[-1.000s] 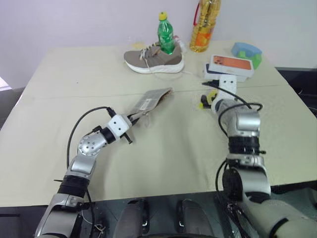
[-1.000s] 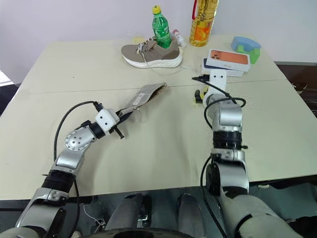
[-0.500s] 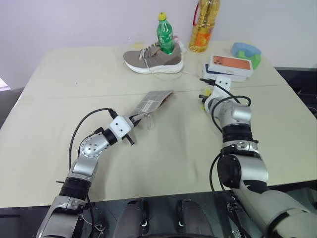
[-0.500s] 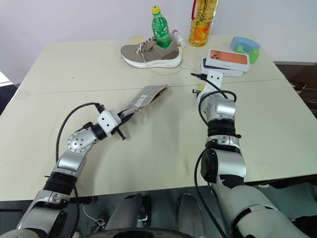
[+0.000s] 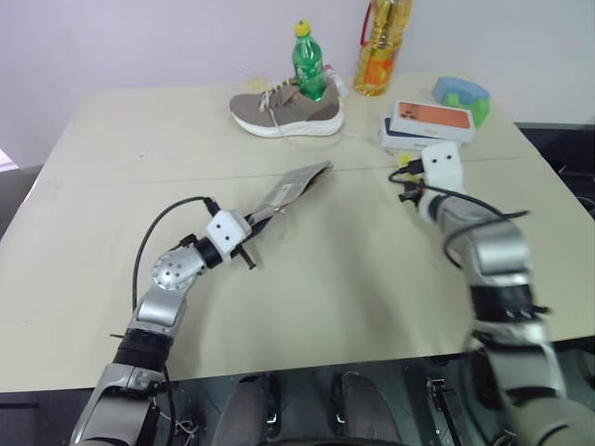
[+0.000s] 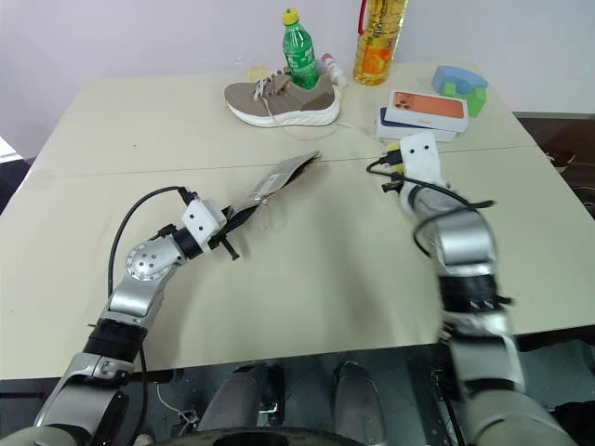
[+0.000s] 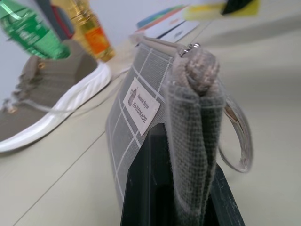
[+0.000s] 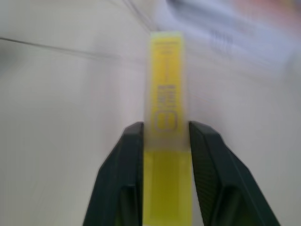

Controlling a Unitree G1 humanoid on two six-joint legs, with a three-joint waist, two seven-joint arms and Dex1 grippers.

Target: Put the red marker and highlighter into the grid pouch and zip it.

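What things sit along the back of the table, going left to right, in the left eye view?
Grey-brown sneaker with white sole → green plastic bottle with yellow cap → tall yellow oil bottle → orange-and-white flat box → blue and green object.

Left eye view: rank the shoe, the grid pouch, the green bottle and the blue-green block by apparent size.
1. shoe
2. grid pouch, though it sits nearer the camera
3. green bottle
4. blue-green block, close to the bottle, so unsure

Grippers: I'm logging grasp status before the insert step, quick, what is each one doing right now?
Left gripper: closed on the grid pouch, held up off the table.
Right gripper: closed on the highlighter.
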